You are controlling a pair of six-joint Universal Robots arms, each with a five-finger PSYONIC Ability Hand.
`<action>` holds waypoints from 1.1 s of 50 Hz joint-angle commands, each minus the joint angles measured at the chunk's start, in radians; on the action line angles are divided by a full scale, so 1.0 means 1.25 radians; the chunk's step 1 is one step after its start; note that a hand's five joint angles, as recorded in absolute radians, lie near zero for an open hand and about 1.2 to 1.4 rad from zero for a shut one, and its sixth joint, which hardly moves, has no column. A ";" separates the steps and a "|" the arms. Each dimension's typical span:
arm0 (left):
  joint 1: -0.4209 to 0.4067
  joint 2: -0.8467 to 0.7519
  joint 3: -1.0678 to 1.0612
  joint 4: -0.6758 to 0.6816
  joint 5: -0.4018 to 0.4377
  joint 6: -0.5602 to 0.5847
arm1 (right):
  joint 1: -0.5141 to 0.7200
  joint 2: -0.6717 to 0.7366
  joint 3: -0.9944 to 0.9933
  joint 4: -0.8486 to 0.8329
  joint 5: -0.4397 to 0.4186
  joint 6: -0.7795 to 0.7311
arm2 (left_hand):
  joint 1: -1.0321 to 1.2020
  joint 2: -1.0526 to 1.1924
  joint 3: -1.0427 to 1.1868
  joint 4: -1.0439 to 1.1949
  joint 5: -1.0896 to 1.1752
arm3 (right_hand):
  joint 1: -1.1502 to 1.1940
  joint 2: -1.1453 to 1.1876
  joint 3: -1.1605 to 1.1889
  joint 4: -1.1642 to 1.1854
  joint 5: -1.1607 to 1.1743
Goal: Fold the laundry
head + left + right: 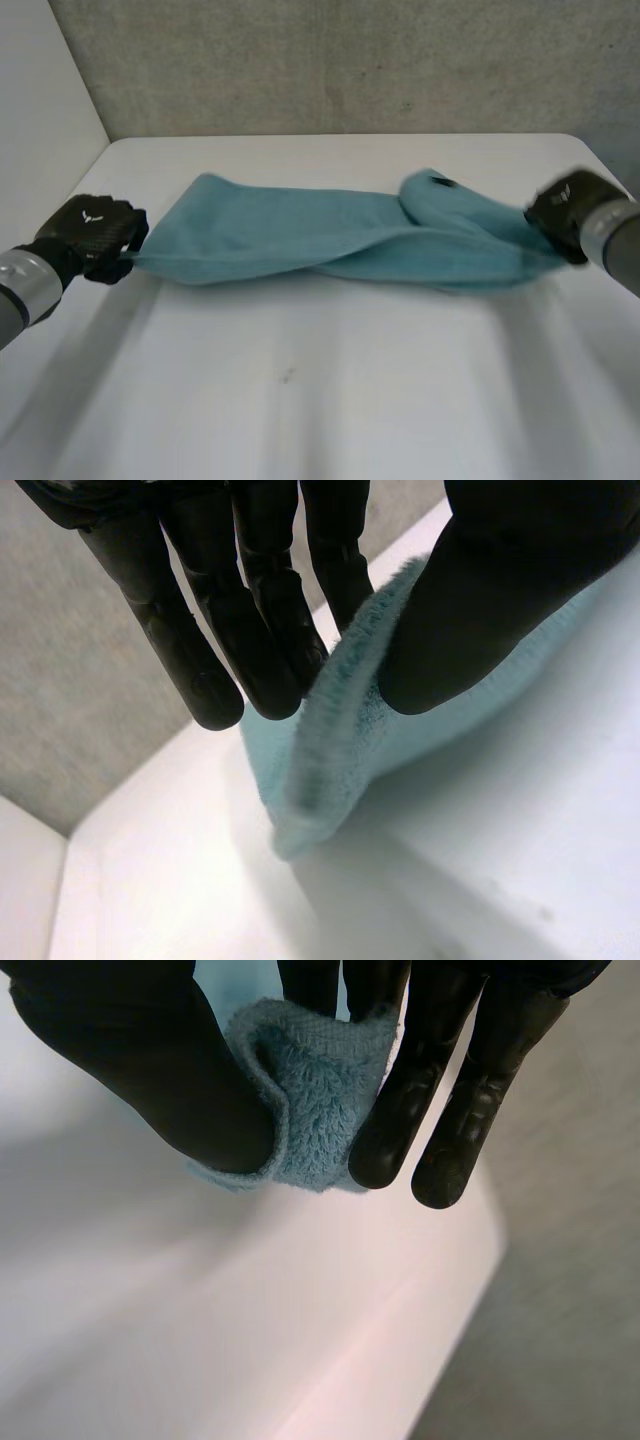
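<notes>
At the towel [300,235] ends, left hand [95,232] and right hand [562,208] fingers pinch covered corners.

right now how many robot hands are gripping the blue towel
2. The left robot hand pinches the towel between thumb and fingers at its left end; the right robot hand pinches the opposite end the same way.
</notes>
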 commanded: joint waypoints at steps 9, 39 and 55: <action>-0.015 -0.112 0.048 -0.115 -0.107 0.021 | 0.000 0.052 0.005 0.062 -0.005 -0.007 | 0.206 0.158 0.164 0.160 0.209 | 0.352 0.180 0.172 0.164 0.197; -0.103 -0.111 0.317 0.361 -0.174 -0.209 | 0.023 -0.057 -0.107 -0.370 -0.040 0.279 | 0.206 0.158 0.164 0.160 0.209 | 0.352 0.180 0.172 0.164 0.197; -0.092 -0.165 -0.044 0.403 -0.097 -0.161 | -0.016 0.047 0.199 -0.378 -0.121 0.281 | 0.206 0.158 0.164 0.160 0.209 | 0.352 0.180 0.172 0.164 0.197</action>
